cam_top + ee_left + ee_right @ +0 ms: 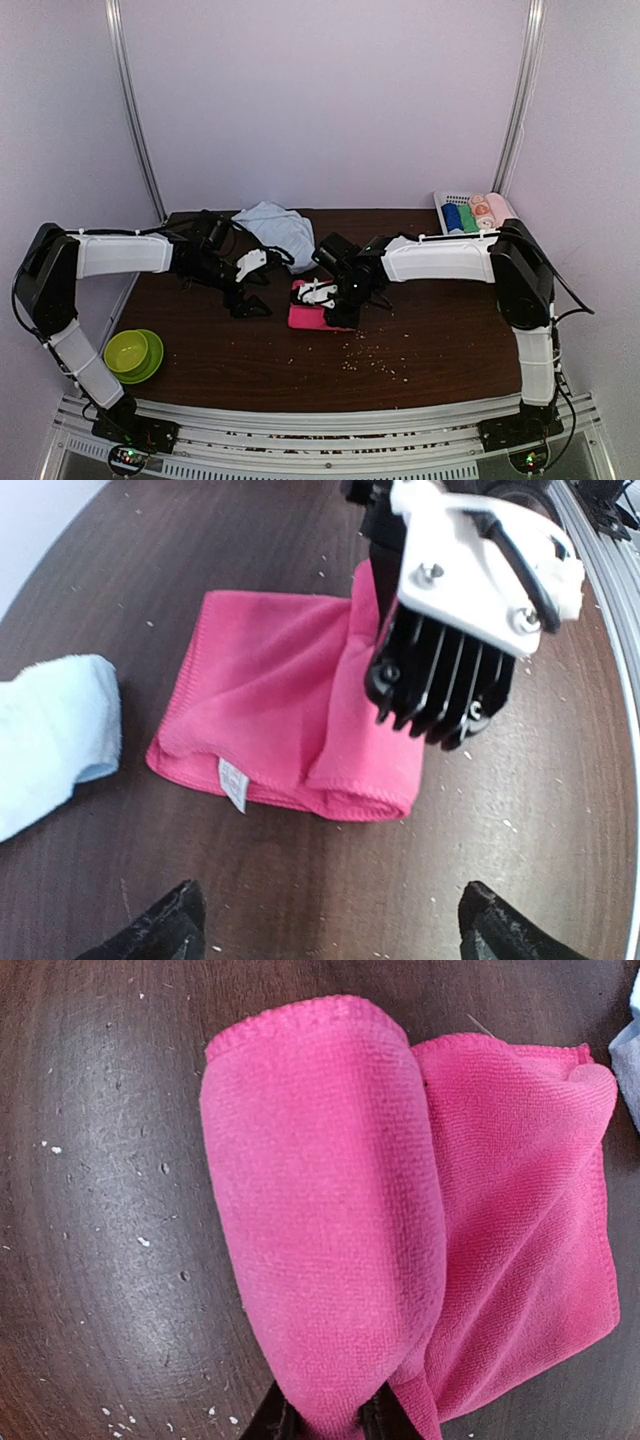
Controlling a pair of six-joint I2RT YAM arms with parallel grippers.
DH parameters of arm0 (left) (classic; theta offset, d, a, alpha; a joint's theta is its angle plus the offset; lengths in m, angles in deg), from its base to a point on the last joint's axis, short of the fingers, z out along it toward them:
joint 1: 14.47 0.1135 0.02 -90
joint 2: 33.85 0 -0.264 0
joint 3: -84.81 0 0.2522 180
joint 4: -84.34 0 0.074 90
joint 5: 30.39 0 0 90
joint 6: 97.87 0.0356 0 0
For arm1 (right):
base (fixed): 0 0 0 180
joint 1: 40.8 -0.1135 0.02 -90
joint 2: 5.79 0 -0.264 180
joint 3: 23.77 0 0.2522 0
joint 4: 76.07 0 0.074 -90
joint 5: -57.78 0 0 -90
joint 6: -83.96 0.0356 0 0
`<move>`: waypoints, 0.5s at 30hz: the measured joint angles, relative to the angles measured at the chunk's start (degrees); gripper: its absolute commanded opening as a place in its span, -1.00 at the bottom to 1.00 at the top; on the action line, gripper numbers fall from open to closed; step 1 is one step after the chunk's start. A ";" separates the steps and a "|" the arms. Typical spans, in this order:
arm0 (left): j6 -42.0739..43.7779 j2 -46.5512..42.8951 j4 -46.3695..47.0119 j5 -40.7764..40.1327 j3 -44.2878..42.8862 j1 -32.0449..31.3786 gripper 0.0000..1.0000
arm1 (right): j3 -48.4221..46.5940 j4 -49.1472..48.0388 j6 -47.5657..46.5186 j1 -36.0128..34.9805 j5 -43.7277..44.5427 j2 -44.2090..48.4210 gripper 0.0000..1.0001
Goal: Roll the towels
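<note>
My right claw (330,1425), clamped on the turned-over edge of the pink towel (320,1210) in the middle of the table (440,345), should roll tight and even across the flat remainder, my left claw (325,920) spread empty alongside; the blue towel (275,228) lies crumpled beyond.

Your magenta towel (330,1210) is matt, nubbly cloth; the pale blue towel (50,730), fluffier cloth; the dark table (110,1160) shows wood grain with a slight sheen.
</note>
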 measured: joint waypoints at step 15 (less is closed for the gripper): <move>7.23 -6.99 18.21 -8.83 15.67 -9.57 0.75 | -15.34 17.05 -1.16 2.64 -13.11 -8.61 -0.61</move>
